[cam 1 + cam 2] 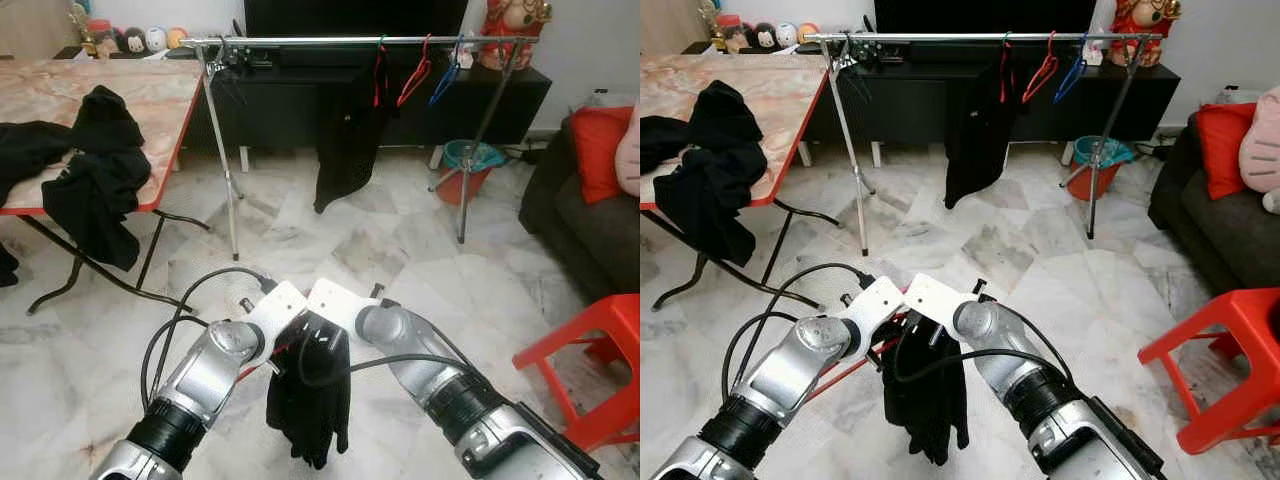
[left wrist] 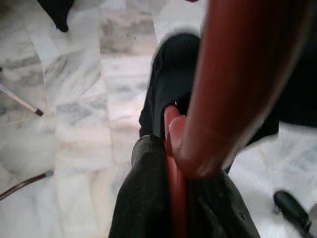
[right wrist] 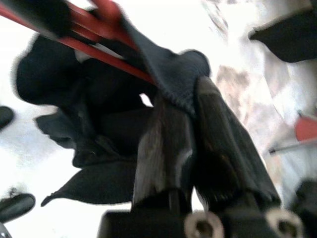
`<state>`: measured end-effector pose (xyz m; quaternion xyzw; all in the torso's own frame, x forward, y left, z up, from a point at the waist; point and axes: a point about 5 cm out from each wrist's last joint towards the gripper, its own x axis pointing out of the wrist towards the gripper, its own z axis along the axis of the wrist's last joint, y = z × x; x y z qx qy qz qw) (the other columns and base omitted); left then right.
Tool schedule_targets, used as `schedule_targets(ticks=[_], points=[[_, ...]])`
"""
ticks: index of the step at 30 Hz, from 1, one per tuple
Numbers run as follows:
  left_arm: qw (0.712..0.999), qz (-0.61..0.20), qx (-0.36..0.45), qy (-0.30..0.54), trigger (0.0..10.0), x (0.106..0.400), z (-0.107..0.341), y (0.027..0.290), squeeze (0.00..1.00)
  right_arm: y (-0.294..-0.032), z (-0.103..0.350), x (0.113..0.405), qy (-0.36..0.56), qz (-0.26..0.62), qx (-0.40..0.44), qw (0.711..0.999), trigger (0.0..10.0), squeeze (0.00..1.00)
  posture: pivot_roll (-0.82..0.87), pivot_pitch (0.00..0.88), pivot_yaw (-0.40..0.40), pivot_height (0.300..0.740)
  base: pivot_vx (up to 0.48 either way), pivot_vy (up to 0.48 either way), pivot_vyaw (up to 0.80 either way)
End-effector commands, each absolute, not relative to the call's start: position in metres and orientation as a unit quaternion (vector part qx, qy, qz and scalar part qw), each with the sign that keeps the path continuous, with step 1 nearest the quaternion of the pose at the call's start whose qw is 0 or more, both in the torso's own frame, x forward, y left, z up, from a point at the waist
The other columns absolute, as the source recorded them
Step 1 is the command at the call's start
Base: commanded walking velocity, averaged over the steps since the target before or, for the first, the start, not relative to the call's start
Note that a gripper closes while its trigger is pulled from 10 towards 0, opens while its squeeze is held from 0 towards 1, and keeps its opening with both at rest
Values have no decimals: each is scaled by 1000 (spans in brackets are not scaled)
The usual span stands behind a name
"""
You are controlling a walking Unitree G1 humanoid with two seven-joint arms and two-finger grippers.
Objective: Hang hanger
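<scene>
A red hanger (image 2: 174, 148) carrying a black garment (image 1: 308, 400) hangs low in front of me, between both arms. My left gripper (image 2: 176, 193) is shut on the hanger's red bar, which also appears beside the left wrist (image 1: 250, 372). My right gripper (image 3: 190, 114) is shut on a fold of the black garment just under the hanger's bar (image 3: 109, 54). The rest of the cloth droops toward the floor. The metal clothes rail (image 1: 350, 42) stands about two metres ahead. It holds a hung black garment (image 1: 345, 140), a red hanger (image 1: 415, 75) and a blue hanger (image 1: 447, 80).
A marble-topped folding table (image 1: 150, 100) at the left carries a pile of black clothes (image 1: 90, 170). A red plastic stool (image 1: 600, 350) stands close on the right, with a dark sofa (image 1: 590, 220) behind it. A red bucket with a teal liner (image 1: 470, 160) sits by the rail's right leg.
</scene>
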<state>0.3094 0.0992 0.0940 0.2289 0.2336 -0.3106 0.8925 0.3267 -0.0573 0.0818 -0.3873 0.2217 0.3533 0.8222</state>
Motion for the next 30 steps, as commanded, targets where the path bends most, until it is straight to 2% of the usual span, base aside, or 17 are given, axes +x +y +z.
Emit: schedule_targets(ticks=[1, 8, 14, 15, 17, 20, 23, 26, 30], points=[[892, -312, 225, 238, 10000, 310, 93, 95, 0, -29, 107, 323, 158, 395, -376, 823, 10000, 0, 110, 0, -60, 732, 0, 0, 0], [894, -332, 193, 231, 10000, 307, 96, 87, 0, -15, 114, 310, 146, 446, -364, 805, 10000, 0, 108, 0, -59, 732, 0, 0, 0], [904, -330, 158, 221, 10000, 309, 99, 86, 0, -13, 112, 302, 139, 483, -378, 777, 10000, 0, 108, 0, -60, 732, 0, 0, 0], [907, -327, 148, 218, 10000, 310, 100, 86, 0, -13, 113, 297, 136, 503, -385, 762, 10000, 0, 108, 0, -60, 732, 0, 0, 0], [910, -325, 138, 216, 10000, 311, 101, 85, 0, -13, 115, 292, 128, 520, -390, 749, 10000, 0, 107, 0, -61, 732, 0, 0, 0], [912, -325, 132, 213, 10000, 312, 102, 85, 0, -12, 117, 291, 119, 526, -392, 745, 10000, 0, 105, 0, -60, 732, 0, 0, 0], [915, -327, 113, 206, 10000, 313, 105, 83, 0, -11, 119, 286, 108, 550, -396, 727, 10000, 0, 106, 0, -61, 732, 0, 0, 0], [918, -331, 88, 199, 10000, 313, 108, 80, 0, -11, 120, 285, 101, 556, -397, 723, 10000, 0, 109, 0, -61, 732, 0, 0, 0], [920, -342, 48, 188, 10000, 312, 113, 78, 0, -18, 123, 288, 98, 551, -390, 731, 10000, 0, 110, 0, -61, 732, 0, 0, 0]])
